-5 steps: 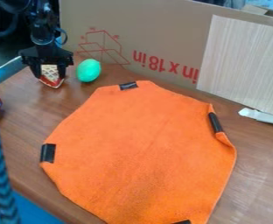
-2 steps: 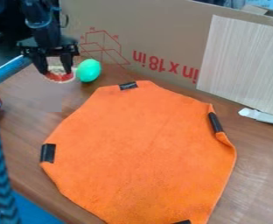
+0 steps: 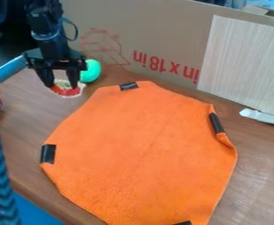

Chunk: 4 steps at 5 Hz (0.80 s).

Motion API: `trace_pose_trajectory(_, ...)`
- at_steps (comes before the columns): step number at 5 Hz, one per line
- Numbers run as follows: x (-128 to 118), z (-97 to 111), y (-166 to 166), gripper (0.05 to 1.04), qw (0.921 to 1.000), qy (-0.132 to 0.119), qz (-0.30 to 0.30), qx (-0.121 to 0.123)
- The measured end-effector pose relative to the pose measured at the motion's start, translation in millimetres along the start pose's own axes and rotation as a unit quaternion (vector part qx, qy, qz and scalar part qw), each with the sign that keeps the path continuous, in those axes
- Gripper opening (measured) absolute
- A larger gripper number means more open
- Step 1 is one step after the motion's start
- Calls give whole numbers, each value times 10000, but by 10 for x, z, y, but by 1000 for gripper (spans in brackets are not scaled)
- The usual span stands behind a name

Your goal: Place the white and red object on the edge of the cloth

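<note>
The gripper (image 3: 61,81), fingers a toy's width apart and apparently clamped on the toy (image 3: 66,92), has moved nearer the cloth (image 3: 142,149); its edge comes next.

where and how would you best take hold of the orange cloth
I'd pinch the curled fold on the orange cloth's right-hand edge in the picture, just below the dark strip, coming from above and the right. The edge turns over there and likely gives something to pinch, while most of the cloth lies flat.
</note>
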<state>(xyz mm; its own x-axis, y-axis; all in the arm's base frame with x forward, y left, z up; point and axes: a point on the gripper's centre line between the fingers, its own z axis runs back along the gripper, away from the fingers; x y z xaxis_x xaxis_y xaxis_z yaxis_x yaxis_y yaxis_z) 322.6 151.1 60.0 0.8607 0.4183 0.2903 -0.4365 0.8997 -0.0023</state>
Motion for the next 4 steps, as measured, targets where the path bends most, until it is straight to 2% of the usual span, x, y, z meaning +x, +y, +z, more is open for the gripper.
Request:
trace_pose_trajectory(2,-368,96,-240,171,9990,-30,-428,-113)
trace_pose_trajectory(3,-450,151,-319,99,9984,-89,-519,-190)
trace_pose_trajectory(4,-484,156,-336,265,9981,12,-558,-250)
